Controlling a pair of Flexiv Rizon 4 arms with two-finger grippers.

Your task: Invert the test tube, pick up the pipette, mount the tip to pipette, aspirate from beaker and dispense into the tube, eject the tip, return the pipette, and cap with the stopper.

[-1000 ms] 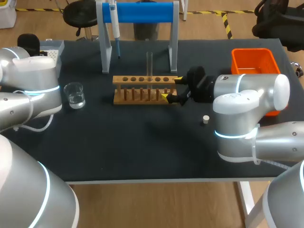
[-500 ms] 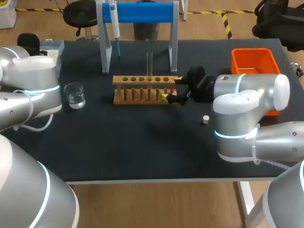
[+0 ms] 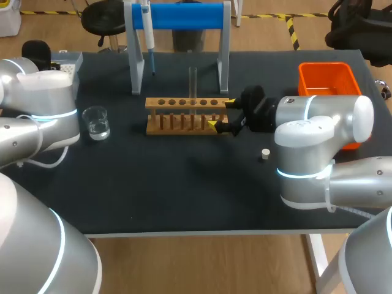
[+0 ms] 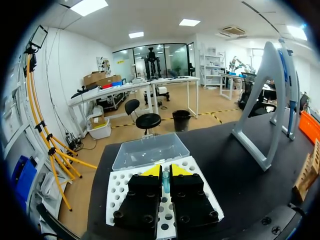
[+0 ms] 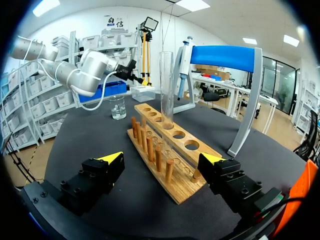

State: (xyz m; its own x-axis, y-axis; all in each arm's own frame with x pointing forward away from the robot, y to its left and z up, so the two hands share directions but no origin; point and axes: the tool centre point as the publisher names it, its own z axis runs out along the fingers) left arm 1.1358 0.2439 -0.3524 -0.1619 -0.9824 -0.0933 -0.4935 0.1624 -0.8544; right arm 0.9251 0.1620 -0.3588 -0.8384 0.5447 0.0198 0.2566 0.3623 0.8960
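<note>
Tube [image 5: 166, 85] stands upright in a hole of the rack [image 5: 182, 182]. Right hand [image 5: 162, 158] is open, one finger on each side of the rack's end. Left hand [image 4: 166, 171] hangs over the tip box [image 4: 119, 192] with a blue tip [image 4: 165, 181] at it; I cannot tell whether it grips. Pipette [image 3: 147, 30] hangs on the stand [image 3: 184, 15]. Beaker [image 3: 97, 122] and stopper [image 3: 265, 154] sit on the desk [image 3: 184, 190], well apart.

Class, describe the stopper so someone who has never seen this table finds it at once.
Begin at the wooden rack in the middle of the dark table. Past its right end and nearer the front edge sits the stopper. It is a small pale plug alone on bare tabletop, the smallest thing there.
</note>
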